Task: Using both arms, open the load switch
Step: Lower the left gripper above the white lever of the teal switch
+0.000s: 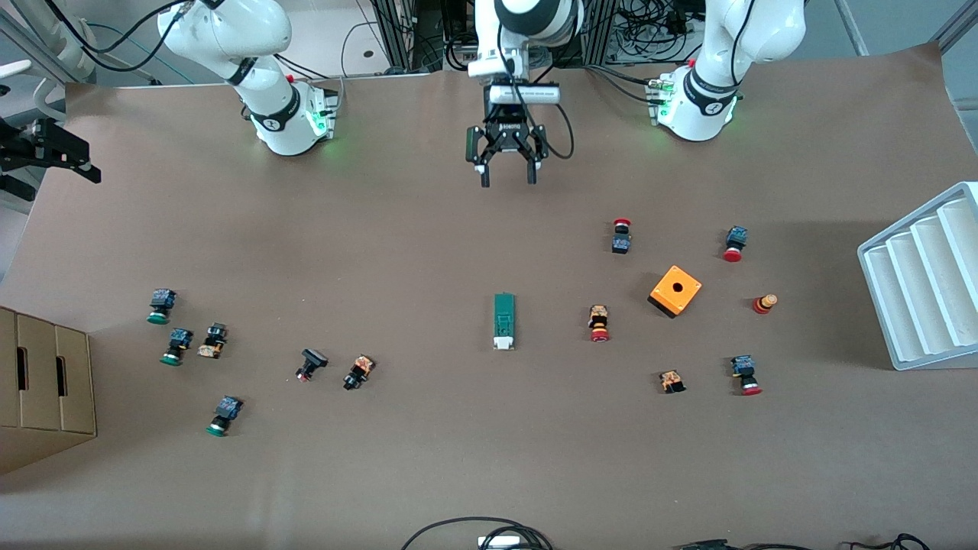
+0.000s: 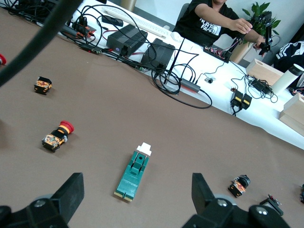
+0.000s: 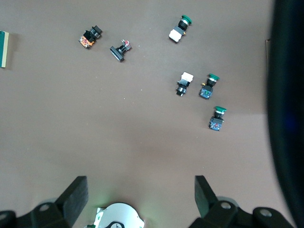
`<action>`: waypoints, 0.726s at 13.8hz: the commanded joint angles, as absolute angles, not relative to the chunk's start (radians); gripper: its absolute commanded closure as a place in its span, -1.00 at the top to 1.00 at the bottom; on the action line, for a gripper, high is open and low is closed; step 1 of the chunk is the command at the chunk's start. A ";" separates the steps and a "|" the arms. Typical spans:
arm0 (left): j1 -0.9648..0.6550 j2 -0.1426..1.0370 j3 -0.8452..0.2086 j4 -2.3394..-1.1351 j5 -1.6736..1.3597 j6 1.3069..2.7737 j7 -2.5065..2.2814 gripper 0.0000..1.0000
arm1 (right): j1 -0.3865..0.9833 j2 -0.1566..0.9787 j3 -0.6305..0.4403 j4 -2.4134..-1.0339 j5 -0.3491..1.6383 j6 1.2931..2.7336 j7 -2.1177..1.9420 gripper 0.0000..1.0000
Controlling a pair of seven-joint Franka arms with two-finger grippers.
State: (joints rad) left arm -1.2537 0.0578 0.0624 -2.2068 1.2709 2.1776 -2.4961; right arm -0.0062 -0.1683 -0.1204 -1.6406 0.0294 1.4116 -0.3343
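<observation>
Brown desk [image 1: 428,458], and we see two risks. Right end effector [image 3: 137,199], fingers apart, empty, sits up high over the desk, so a long reach could nudge the buttons [image 1: 176,345]. Left end effector [image 1: 506,164], also apart and empty, hangs over bare desk. Switch [image 1: 503,321] lies mid-desk, long axis running toward the front camera, white tab nearest it. It's narrow, so an off-centre pinch could skid it.

The load switch [image 3: 4,49] is cut off by the right wrist view's edge.
</observation>
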 commanded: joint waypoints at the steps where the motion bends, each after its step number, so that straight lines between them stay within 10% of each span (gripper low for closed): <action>1: -1.238 0.135 0.071 -2.172 1.340 2.195 -2.583 1.00 | -0.002 -0.163 -0.121 -1.634 0.014 1.422 -0.330 1.00; 10: -1.174 0.351 0.066 -2.062 1.452 2.227 -2.609 1.00 | 0.002 -0.152 -0.120 -1.634 0.064 1.453 -0.334 1.00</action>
